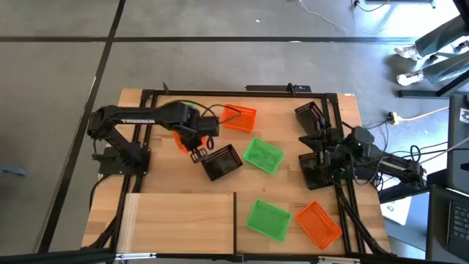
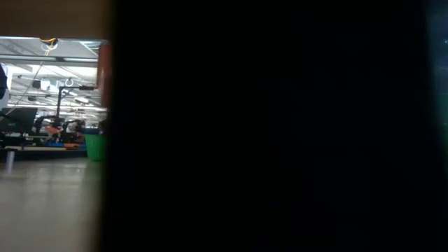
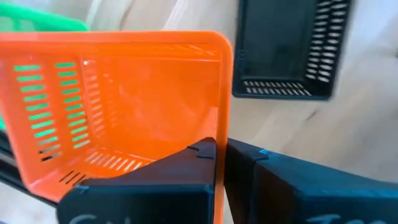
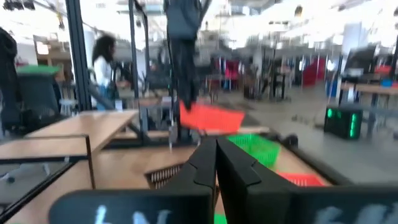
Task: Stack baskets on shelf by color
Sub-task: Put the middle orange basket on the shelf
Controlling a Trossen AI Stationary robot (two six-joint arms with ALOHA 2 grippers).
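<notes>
Your left gripper [image 3: 221,163] pinches its fingers on the wall of a bright orange perforated plastic basket [image 3: 124,118], centre-left of the high view. Your right gripper [image 4: 216,163] waits at the right edge with closed, empty fingers.

The left end effector [image 3: 221,168] pinches the orange basket's [image 3: 124,106] wall.

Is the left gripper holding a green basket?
No, the left gripper is shut on the wall of an orange basket.

Prob. "TROSSEN" on left arm [image 1: 139,119]
</notes>
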